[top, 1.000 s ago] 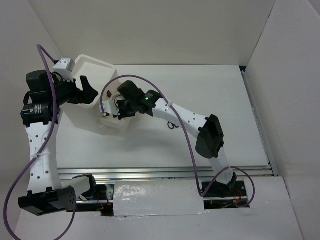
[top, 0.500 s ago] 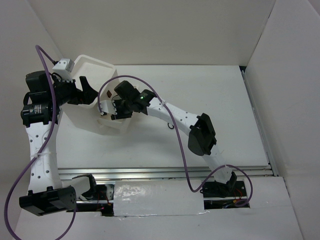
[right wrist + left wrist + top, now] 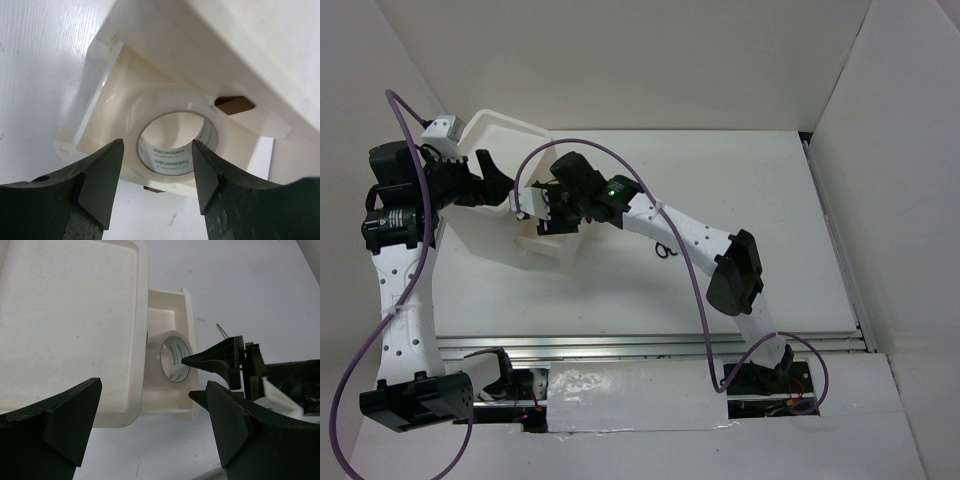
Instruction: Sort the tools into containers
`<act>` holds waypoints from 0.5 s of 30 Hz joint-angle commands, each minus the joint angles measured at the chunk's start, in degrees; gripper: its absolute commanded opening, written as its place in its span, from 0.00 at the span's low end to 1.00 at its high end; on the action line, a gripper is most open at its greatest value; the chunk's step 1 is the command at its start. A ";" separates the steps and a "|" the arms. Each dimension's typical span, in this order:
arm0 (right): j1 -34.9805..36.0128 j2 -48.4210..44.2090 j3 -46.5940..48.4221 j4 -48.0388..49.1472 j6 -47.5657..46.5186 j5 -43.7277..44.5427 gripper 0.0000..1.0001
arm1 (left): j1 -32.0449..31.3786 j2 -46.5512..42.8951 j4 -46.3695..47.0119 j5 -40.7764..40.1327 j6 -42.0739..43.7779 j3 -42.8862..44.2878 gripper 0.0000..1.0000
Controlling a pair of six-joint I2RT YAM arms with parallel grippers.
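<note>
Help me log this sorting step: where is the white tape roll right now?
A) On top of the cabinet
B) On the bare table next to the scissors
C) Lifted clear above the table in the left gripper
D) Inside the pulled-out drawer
D: the tape roll sits inside the pulled-out drawer, seen past the spread fingers of the right gripper.

The right claw [image 3: 157, 150] has its two dark fingers [image 3: 97, 185] spread apart, framing a translucent white tape roll [image 3: 170, 102] that lies in an open white drawer [image 3: 117, 80]. The white cabinet [image 3: 240, 45] fills the upper right, a small red-brown handle [image 3: 235, 105] just beside the roll. The white worktop [image 3: 40, 75] shows at left
</note>
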 commanded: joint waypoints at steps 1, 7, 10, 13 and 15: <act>0.15 -5.82 -0.04 7.52 3.49 -1.66 0.64 | 0.59 -0.04 0.73 1.58 -0.14 -0.06 0.99; -2.48 -8.80 -3.97 12.70 14.72 -2.45 0.63 | 0.33 -0.40 0.12 1.67 1.87 -0.77 0.93; -4.94 -10.91 -6.97 15.52 23.86 -2.80 0.63 | 0.24 1.62 -2.43 -0.87 3.89 0.64 0.90; -7.83 -11.09 -8.29 15.18 33.53 -5.43 0.63 | 0.33 2.77 -3.58 -2.55 5.99 1.34 0.90; -8.90 -11.27 -9.79 16.05 40.30 -6.58 0.63 | 0.33 2.51 -3.05 -2.99 5.92 0.82 0.90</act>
